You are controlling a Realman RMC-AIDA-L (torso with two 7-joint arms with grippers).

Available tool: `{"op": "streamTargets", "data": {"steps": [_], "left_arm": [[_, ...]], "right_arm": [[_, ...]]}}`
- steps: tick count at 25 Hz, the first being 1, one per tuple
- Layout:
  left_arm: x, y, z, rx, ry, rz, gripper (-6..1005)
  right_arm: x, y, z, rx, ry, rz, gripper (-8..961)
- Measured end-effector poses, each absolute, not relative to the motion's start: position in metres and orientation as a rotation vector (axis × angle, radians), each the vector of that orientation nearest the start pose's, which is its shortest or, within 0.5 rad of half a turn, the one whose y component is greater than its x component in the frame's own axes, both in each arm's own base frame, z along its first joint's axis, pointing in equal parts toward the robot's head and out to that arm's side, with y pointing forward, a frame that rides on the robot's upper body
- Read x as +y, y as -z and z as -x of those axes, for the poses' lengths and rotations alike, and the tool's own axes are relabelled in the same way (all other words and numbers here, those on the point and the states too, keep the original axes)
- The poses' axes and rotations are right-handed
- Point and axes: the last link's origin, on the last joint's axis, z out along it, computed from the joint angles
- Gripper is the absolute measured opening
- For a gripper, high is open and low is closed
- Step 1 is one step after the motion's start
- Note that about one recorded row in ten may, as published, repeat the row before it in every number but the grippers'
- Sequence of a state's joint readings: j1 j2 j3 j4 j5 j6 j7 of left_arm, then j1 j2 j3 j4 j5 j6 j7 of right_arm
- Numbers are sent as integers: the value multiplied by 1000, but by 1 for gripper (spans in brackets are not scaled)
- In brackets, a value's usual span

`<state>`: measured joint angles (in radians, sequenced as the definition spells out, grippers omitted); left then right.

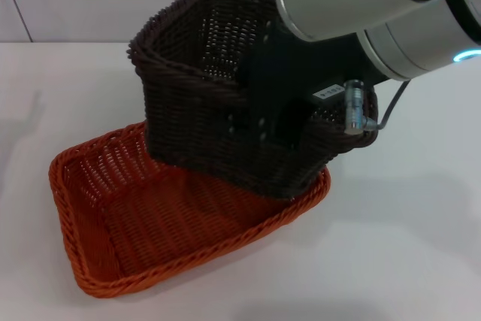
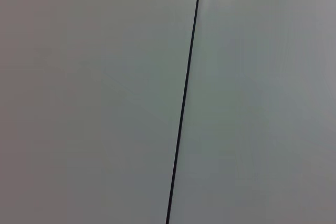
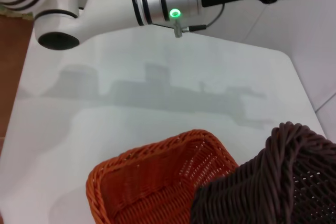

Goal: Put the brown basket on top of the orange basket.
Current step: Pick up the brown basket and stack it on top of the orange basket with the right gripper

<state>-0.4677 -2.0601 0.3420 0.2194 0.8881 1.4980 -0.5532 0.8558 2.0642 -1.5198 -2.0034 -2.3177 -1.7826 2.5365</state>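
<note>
— White table [image 1: 421, 261], what sits on it?
— Orange basket [image 1: 150, 231], nothing inside it. The brown basket [image 1: 203, 88], also holding nothing, hangs tilted over its far right end.
— Who holds it?
— Right gripper [image 1: 282, 122], clamped on its near wall. The left gripper stays open.

Brown basket [image 1: 203, 88] tilted, over the orange basket's [image 1: 113, 216] far right part.
</note>
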Motion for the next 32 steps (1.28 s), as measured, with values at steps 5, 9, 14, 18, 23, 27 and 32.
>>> {"op": "streamTargets", "data": {"steps": [5, 9, 14, 18, 23, 27, 32], "left_arm": [[336, -108, 324, -325, 1060, 1276, 797], [338, -107, 324, -332, 1054, 1285, 797], [338, -106, 324, -332, 1053, 1286, 797], [338, -106, 324, -332, 1054, 1286, 797], [338, -106, 323, -331, 1055, 1287, 797], [338, -105, 323, -334, 1057, 1289, 797], [338, -103, 323, -340, 1059, 1291, 797]], "right_arm": [[278, -28, 39, -304, 156, 2851, 149], [275, -24, 43, -333, 156, 2858, 149], [273, -20, 46, -349, 157, 2867, 149], [268, -17, 49, -367, 136, 2901, 149], [265, -14, 49, -383, 138, 2916, 149], [265, -13, 49, -381, 139, 2917, 149], [271, -8, 48, -348, 137, 2925, 149]]}}
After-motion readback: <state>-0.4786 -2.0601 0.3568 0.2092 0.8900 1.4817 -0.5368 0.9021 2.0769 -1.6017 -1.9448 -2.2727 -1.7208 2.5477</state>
